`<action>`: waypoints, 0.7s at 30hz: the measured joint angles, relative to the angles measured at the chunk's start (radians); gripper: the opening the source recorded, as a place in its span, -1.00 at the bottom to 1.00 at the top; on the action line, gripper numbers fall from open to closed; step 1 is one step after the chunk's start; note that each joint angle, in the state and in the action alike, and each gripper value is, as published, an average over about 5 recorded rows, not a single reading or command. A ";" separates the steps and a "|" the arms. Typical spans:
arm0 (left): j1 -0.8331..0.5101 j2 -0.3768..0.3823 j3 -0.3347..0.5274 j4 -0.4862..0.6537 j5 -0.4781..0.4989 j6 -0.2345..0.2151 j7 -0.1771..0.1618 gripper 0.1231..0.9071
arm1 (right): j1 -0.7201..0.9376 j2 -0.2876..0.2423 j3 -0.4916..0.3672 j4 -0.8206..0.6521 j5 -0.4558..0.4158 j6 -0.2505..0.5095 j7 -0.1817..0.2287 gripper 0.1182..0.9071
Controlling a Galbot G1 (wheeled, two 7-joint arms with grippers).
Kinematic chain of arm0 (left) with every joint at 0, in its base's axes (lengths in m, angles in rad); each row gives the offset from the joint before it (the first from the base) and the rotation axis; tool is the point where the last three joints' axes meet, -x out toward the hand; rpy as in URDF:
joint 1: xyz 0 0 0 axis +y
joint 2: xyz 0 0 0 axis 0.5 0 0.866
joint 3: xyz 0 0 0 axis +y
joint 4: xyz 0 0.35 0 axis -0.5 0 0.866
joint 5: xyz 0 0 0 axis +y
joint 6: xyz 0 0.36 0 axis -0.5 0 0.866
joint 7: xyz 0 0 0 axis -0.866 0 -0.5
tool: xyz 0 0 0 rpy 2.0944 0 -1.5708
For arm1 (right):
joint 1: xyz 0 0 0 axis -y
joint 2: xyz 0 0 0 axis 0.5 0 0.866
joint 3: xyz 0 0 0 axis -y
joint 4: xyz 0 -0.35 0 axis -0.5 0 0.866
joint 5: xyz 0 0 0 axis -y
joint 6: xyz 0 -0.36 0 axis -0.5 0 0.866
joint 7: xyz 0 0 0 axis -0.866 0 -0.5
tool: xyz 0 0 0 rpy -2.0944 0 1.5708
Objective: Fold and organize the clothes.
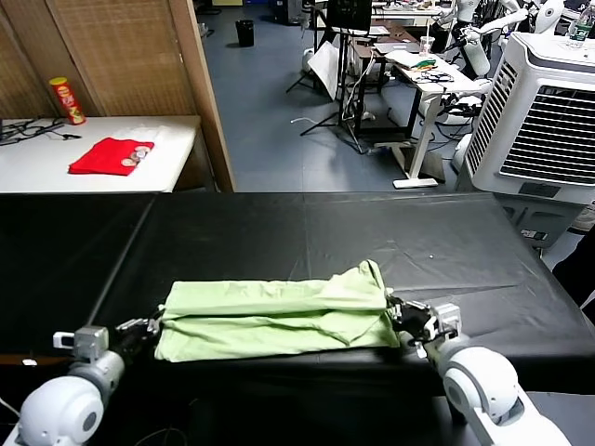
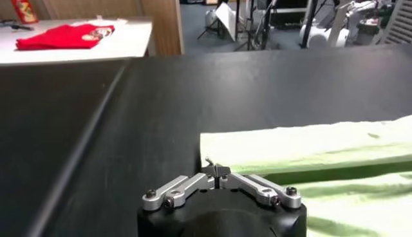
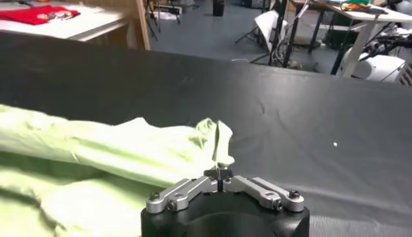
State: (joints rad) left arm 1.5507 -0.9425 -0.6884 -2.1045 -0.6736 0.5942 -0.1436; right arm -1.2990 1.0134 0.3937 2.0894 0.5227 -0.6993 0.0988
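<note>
No readable text, label or number anywhere; print on red-yellow can (image 1: 66, 99) too small to read

pale green shirt (image 1: 279, 321) folded into a long wrinkled band; lies flat on black table (image 1: 372, 232)

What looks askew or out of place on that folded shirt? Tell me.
The light-green shirt lies folded in a long band on the black table, but its end by the right gripper is bunched, with a corner poking up. The end by the left gripper lies flatter. Nothing is spilled or damaged.
</note>
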 joint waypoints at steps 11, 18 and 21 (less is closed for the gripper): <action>0.012 -0.002 -0.027 -0.046 -0.008 0.024 0.002 0.10 | 0.006 0.003 0.051 0.053 0.038 0.018 0.002 0.58; -0.077 -0.027 -0.002 0.003 -0.036 0.012 -0.008 0.70 | 0.126 0.061 0.002 -0.048 -0.022 0.072 -0.009 0.72; -0.133 -0.039 0.023 0.046 -0.052 0.006 -0.009 0.72 | 0.189 0.085 -0.033 -0.112 -0.041 0.076 -0.016 0.72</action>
State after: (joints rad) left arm 1.4172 -0.9813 -0.6657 -2.0586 -0.7254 0.6005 -0.1528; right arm -1.1096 1.0983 0.3605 1.9777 0.4819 -0.6234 0.0830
